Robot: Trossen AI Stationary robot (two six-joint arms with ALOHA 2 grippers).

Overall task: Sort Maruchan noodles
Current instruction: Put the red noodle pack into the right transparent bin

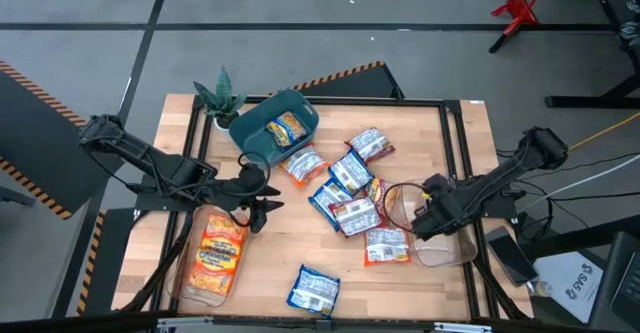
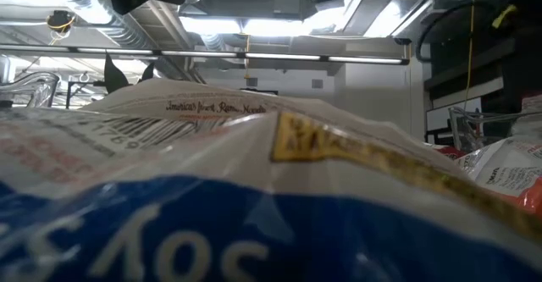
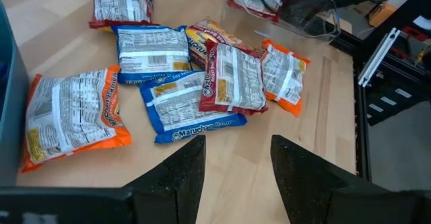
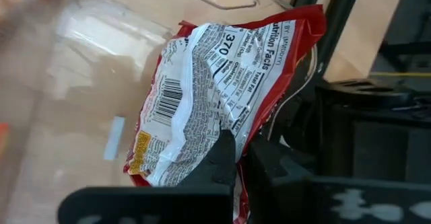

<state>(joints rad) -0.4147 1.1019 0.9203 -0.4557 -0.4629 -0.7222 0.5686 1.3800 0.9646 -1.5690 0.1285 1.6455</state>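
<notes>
The right pincer (image 4: 234, 158) is clenched on the edge of a red-white noodle packet (image 4: 215, 83), which hangs from it over the clear tray (image 1: 447, 251) at the lower right of the high view. The left pincer (image 3: 232, 167) is released, its fingers spread and empty, hovering over bare desk (image 1: 400, 113) just left of centre in the high view, pointing toward the heap.

The rest of the noodles (image 1: 345, 188) lie in a loose overlapping pile at the middle of the desk: blue-white, red-white and orange packets, some lapping over one another. One blue packet (image 1: 314, 290) sits alone near the bottom edge. A blue-and-yellow packet (image 1: 285, 128) lies in the teal bin (image 1: 305, 108) at upper centre, and orange ones (image 1: 220, 253) fill the tray at lower left.

The step in hand looks like dropping the red packet into the right-hand tray. To do it well, the packet should be fully inside the rim before letting go, low enough that the light wrapper does not flutter out or catch on the wall. The grip is only on the thin crimped edge, so any swing should be slow. The left arm would do best picking a top packet, not one pinned beneath another.
</notes>
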